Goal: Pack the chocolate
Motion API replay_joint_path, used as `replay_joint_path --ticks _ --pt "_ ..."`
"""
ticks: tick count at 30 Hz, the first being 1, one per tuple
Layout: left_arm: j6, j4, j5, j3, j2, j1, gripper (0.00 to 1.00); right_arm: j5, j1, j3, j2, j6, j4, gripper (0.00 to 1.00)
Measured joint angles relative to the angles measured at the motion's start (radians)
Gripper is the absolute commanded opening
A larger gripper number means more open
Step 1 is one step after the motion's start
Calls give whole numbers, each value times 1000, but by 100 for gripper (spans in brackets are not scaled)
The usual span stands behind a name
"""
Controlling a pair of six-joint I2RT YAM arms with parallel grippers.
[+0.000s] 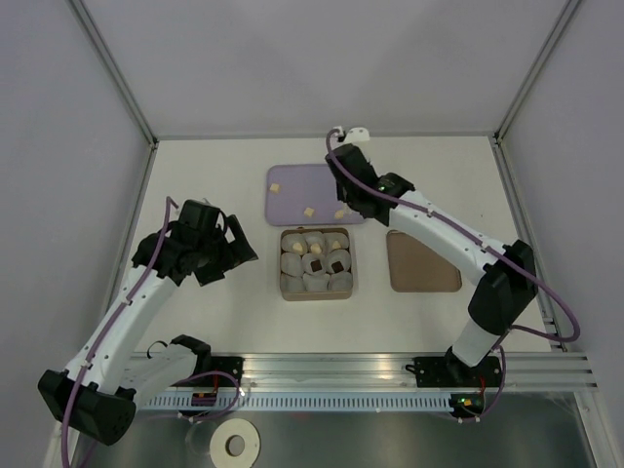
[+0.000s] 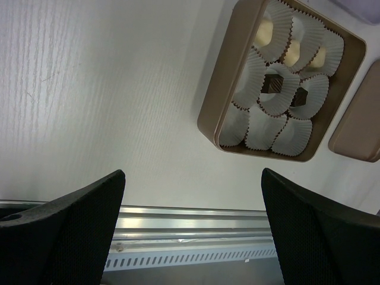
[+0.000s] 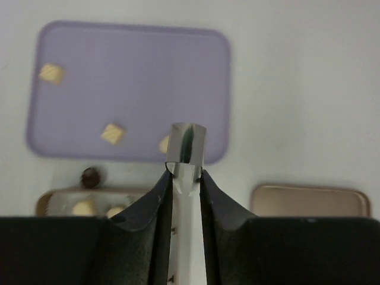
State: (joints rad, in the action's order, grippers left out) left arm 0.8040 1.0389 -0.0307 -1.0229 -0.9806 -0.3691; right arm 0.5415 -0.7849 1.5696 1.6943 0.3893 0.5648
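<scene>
right gripper (image 3: 185, 177) clenched on a metal tool (image 3: 186, 142), moving fast, high over the right part of the tray (image 3: 130, 65); left gripper (image 2: 193, 178) spread empty, clear of box (image 2: 209, 116).

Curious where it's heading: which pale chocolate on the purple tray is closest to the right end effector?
The chocolate on the tray's near edge, half hidden behind the shiny tool; the other two lie farther left.

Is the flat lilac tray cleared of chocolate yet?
No, three pale cream square chocolate pieces lie on the flat lilac rectangular tray.
</scene>
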Motion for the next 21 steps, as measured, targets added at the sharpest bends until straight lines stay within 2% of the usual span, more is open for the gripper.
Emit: replay_joint_path --ticks 6,11,16,21 --pt "5 -9 5 0 -17 0 100 47 251 -59 -1 -65 -130 31" --pt "11 -25 5 0 -38 0 100 44 388 -37 148 -111 -291 32" --pt "18 -33 5 0 -45 0 100 40 440 15 351 -150 -369 32" --pt "31 -46 4 0 -48 0 100 39 435 -19 372 -143 -393 33"
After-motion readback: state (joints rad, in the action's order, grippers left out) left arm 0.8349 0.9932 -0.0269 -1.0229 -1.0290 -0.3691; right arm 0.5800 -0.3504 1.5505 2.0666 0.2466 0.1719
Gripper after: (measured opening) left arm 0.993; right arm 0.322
